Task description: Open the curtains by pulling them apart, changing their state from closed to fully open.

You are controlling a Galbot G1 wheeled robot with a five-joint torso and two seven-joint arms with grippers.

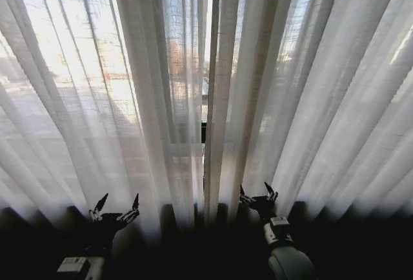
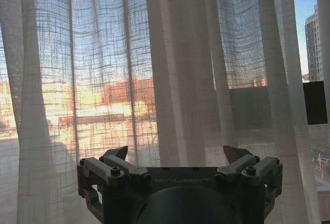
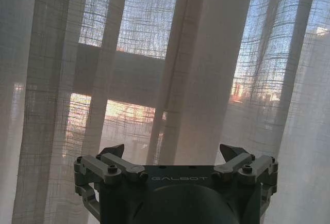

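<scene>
Sheer white pleated curtains [image 1: 213, 99] barely parted. Left tool [image 1: 116, 208] and right tool [image 1: 259, 195] spread open, empty. Probably light, soft, slippery; best pinched at bunched inner edges.

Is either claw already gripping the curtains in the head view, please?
No: the left claw and right claw both stand open just short of the curtains, with no fabric between their fingers.

The curtains [image 1: 129, 99] run past every picture edge. City buildings [image 2: 124, 92] behind them blur through the weave. The left hand [image 1: 116, 208] sinks into shadow.
</scene>
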